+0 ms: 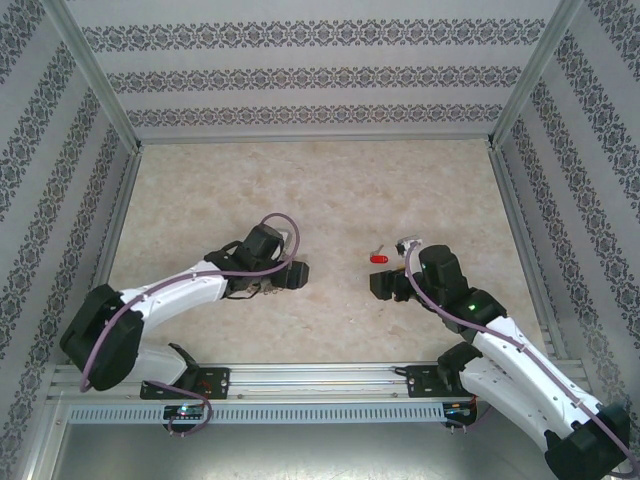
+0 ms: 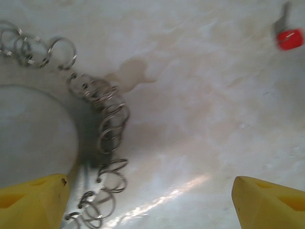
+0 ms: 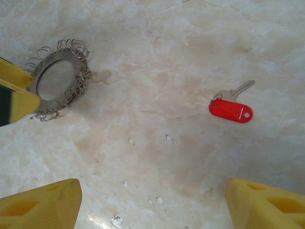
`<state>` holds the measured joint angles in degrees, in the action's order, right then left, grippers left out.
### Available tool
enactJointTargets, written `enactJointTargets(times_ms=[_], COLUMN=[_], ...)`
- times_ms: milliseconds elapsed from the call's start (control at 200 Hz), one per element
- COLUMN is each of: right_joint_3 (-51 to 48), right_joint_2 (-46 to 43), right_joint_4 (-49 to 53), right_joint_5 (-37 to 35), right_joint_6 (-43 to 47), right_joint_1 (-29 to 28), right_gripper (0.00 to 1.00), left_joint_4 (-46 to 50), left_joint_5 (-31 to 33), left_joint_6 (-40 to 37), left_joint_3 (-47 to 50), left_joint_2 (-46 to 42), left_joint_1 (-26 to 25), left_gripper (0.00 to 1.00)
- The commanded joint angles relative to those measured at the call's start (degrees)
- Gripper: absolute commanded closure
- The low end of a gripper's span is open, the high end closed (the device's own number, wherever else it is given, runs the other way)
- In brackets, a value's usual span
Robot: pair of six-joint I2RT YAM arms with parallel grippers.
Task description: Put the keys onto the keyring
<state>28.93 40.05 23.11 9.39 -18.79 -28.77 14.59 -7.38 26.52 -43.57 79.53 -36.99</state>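
Pale, marble-look table (image 1: 320,190) inside a booth of patterned walls (image 1: 320,75), where two robot arms reach in from the near edge and nearly meet at the middle. Left gripper (image 2: 151,205) hangs low over the keyring (image 3: 79,78), its yellow fingers (image 2: 33,202) spread wide with nothing clamped between them. Seen from that wrist, a chain of small silvery loops curls across the table from beside the left finger, edging a flat grey ring. From the other arm's camera the keyring lies flat like a toothed wreath, the left gripper's yellow tips at its outer edge; whether they touch it cannot be told. Right gripper (image 3: 152,207) hovers above bare table, jaws likewise wide and empty. Key (image 3: 231,109), a red tag with a short silver blade, lies loose on the table just beyond the right gripper, well apart from the keyring and held by neither arm.
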Motion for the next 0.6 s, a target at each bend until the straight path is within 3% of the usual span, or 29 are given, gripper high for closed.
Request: enactJointTargets(times_ms=[0,230,595], right_joint_3=[-0.51,-1.61,-1.06], right_joint_2=[-1.27,-2.09,-0.05], right_joint_4=[-0.72,-1.24,-2.05], right_joint_5=[1.23,0.62,1.42], right_joint_6=[-1.23,-1.25,-0.2], right_joint_1=[-0.69,-0.93,-0.93], right_gripper=[0.21,0.21,0.21], left_joint_4=[2.52,-1.93,-7.51], left_joint_5=[2.87,0.08,-3.73], left_joint_6=[-2.5,0.79,6.59], left_joint_3=[1.25,4.51,7.68], left_joint_2=[1.72,2.07,2.49], left_joint_1=[0.46,0.11,-4.86], left_gripper=[0.1,0.09,0.09])
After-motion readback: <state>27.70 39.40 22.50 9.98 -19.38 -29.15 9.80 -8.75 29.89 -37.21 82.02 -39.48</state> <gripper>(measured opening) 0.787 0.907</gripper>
